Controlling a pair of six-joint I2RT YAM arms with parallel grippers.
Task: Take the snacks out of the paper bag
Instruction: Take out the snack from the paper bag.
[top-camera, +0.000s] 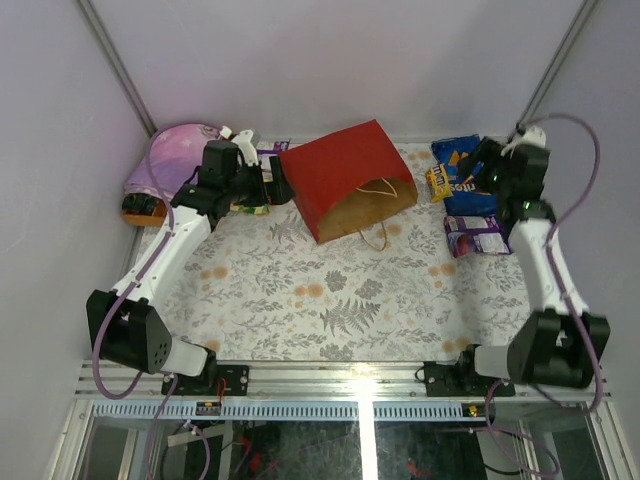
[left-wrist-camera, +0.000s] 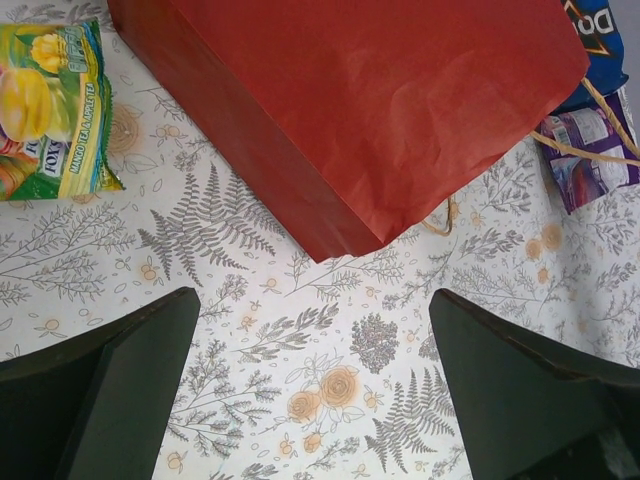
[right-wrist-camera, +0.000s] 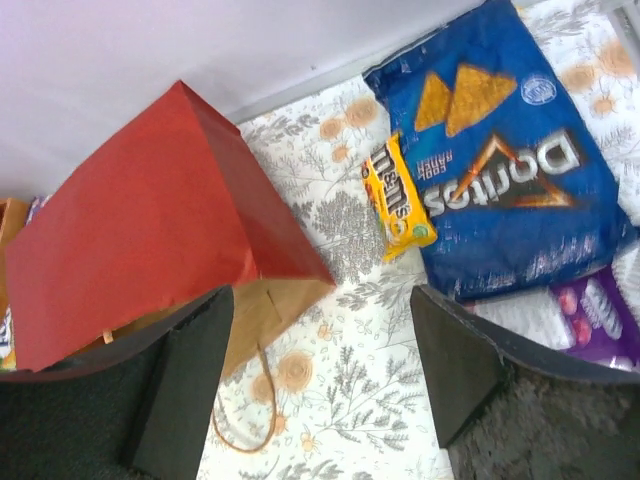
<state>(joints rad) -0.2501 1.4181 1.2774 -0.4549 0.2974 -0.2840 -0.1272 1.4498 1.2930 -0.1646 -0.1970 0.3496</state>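
Two grippers are recorded with fingers spread wide and nothing between them. Left gripper (left-wrist-camera: 320, 400): positioned over the floral table cover (top-camera: 330, 300), near the closed end of the red paper bag (top-camera: 345, 175). Right gripper (right-wrist-camera: 325, 385): positioned over the cover, between the bag's mouth and the packets on the right.

In the overhead view the paper bag is laid on its side at 12 o'clock, its brown-lined mouth turned toward 5 o'clock. One cord handle (top-camera: 378, 232) is lying on the cover. What is inside the bag cannot be told.

Outside the bag, at 2 o'clock:
- blue Doritos bag (right-wrist-camera: 500, 170)
- yellow M&M's packet (right-wrist-camera: 398, 197), touching the Doritos bag's edge
- purple-white pack (top-camera: 478, 236), just nearer, toward 3 o'clock

At 10 o'clock a yellow-green mango tea packet (left-wrist-camera: 50, 110) is noted beside the left gripper, apart from the bag. A pink-purple folded cloth (top-camera: 178, 155) is lying at the far-left corner.
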